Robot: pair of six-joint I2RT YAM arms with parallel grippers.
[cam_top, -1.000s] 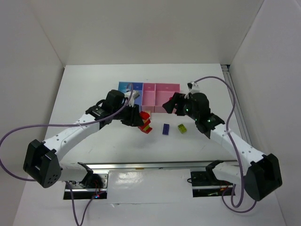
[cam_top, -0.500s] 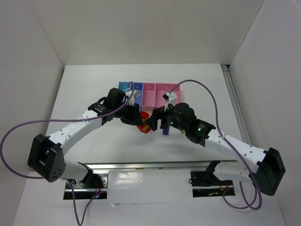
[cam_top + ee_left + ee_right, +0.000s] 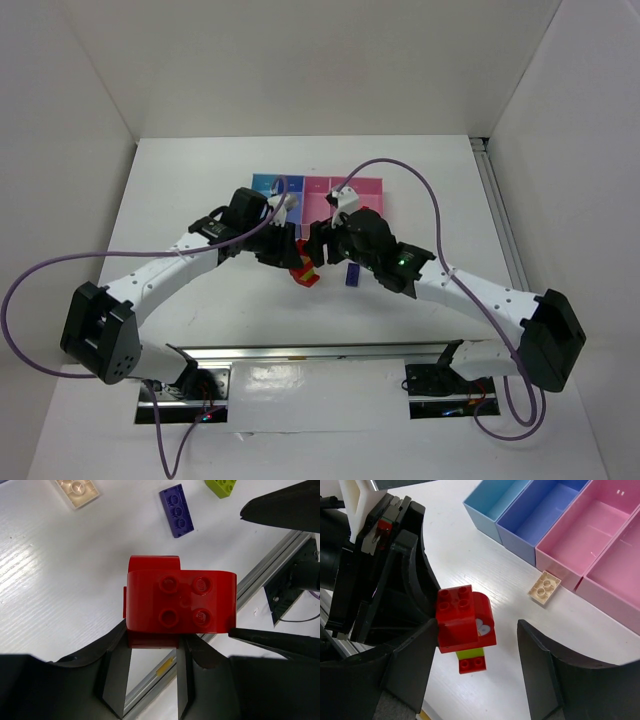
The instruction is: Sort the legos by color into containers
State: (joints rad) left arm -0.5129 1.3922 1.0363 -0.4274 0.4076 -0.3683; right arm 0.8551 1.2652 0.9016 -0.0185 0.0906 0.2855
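White table; left fingers clamp red stack; green brick cropped

We are stretching both arms forward and bending them inward, the left arm from the left and the right arm from the right, so that our wrists are almost meeting in the middle. We are pinching a red lego between the fingers of our left gripper. We are holding our right gripper with its two fingers spread far apart, tilting down and facing the left gripper.
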